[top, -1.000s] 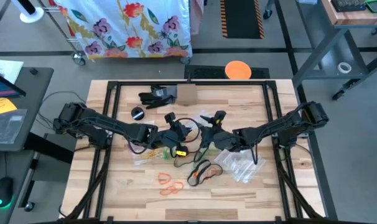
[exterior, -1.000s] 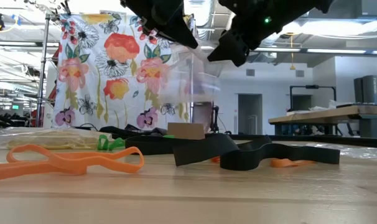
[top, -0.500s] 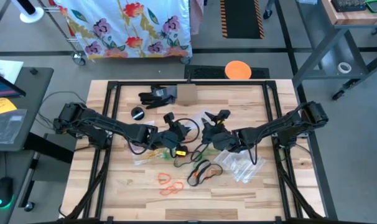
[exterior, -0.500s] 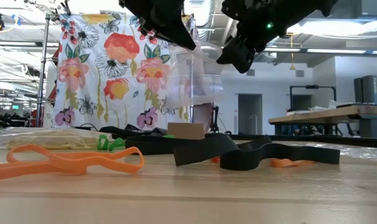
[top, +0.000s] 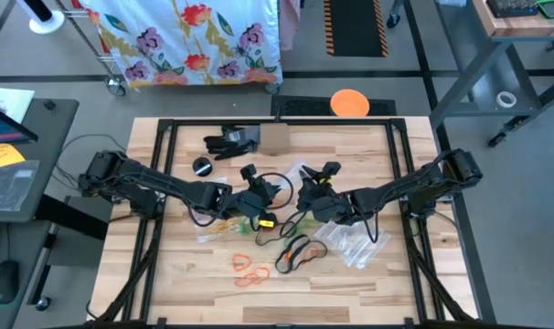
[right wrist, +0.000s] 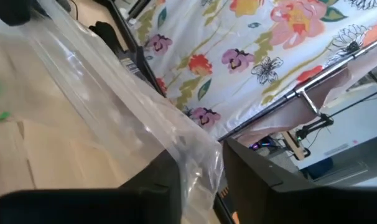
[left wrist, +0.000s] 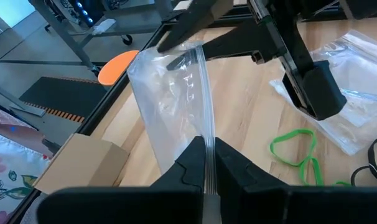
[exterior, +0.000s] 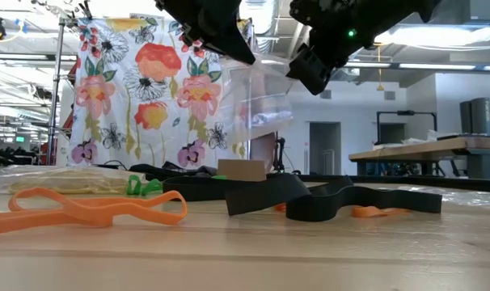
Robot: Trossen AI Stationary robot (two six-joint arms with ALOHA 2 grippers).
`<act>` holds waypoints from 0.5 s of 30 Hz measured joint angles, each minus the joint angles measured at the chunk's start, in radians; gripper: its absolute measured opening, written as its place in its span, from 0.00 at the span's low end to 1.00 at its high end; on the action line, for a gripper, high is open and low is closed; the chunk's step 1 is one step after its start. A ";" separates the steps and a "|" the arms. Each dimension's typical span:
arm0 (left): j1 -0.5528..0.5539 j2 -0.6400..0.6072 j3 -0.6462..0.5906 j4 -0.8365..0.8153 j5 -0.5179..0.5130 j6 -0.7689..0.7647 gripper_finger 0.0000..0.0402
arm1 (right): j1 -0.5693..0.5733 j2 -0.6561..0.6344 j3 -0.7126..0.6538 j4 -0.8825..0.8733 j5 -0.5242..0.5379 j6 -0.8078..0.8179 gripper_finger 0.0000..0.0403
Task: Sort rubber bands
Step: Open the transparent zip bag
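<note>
Above the counter (top: 167, 274), the left arm holds one clear zip bag (exterior: 257, 101) aloft. Its seal edge is pinched in the fully closed left end effector (left wrist: 208, 163), while the right end effector (right wrist: 201, 167) has narrowed around the opposite corner. Orange rubber bands (top: 248, 270), black rubber bands (top: 297, 249) and green rubber bands (left wrist: 294, 146) lie loose below; the bag's contents are indiscernible.

Bright and even from overhead strips, glaring white across the top of the low view behind silhouetted arms, with soft short shadows on the pale table (top: 186, 274), sheen on a clear bag (left wrist: 170, 106), and nearest dark fingers (right wrist: 157, 186) blurred along the bottom edge.
</note>
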 joint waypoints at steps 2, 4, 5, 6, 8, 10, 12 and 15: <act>0.000 0.000 0.000 0.001 0.000 0.000 0.02 | 0.001 0.000 0.000 0.000 -0.009 0.001 0.10; 0.000 0.000 0.000 0.003 0.000 0.000 0.02 | 0.010 0.000 0.000 0.000 -0.023 0.000 0.03; 0.002 0.000 0.000 0.002 0.001 0.000 0.02 | 0.013 0.000 0.000 0.005 -0.031 0.000 0.02; 0.003 0.000 -0.001 -0.002 0.002 0.000 0.02 | 0.015 0.000 0.000 0.016 -0.042 0.000 0.02; 0.003 0.000 -0.001 -0.006 0.002 0.000 0.02 | 0.020 0.000 -0.001 0.047 -0.080 -0.001 0.01; 0.003 0.000 -0.001 -0.005 0.006 0.000 0.02 | 0.019 0.000 -0.001 0.078 -0.140 0.000 0.00; 0.003 0.000 -0.001 -0.003 0.013 0.000 0.02 | 0.019 0.000 -0.001 0.099 -0.200 0.010 0.00; 0.003 0.000 -0.001 -0.002 0.012 0.005 0.02 | 0.015 0.000 -0.001 0.105 -0.296 0.049 0.00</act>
